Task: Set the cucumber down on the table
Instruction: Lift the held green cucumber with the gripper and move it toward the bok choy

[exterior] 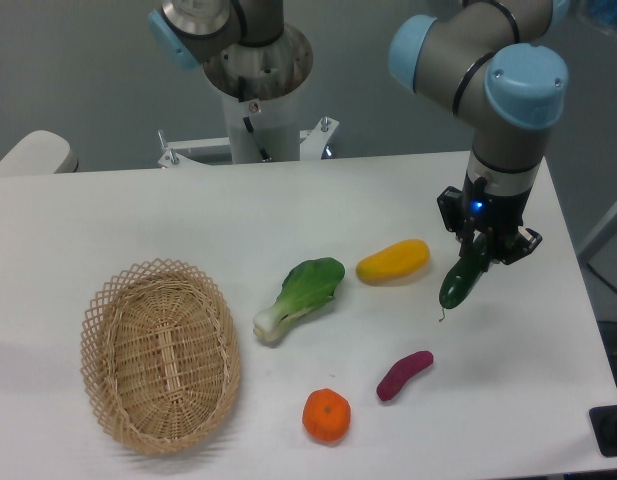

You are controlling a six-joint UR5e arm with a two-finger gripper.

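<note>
A slim dark green cucumber hangs tilted at the right side of the white table, its thin stem tip pointing down to the left well above the surface. My gripper is shut on its upper end, coming straight down from the arm's wrist. The lower tip does not touch the tabletop.
A yellow fruit lies just left of the cucumber. A bok choy lies mid-table, a purple sweet potato and an orange sit nearer the front. A wicker basket stands at front left. The robot base is behind.
</note>
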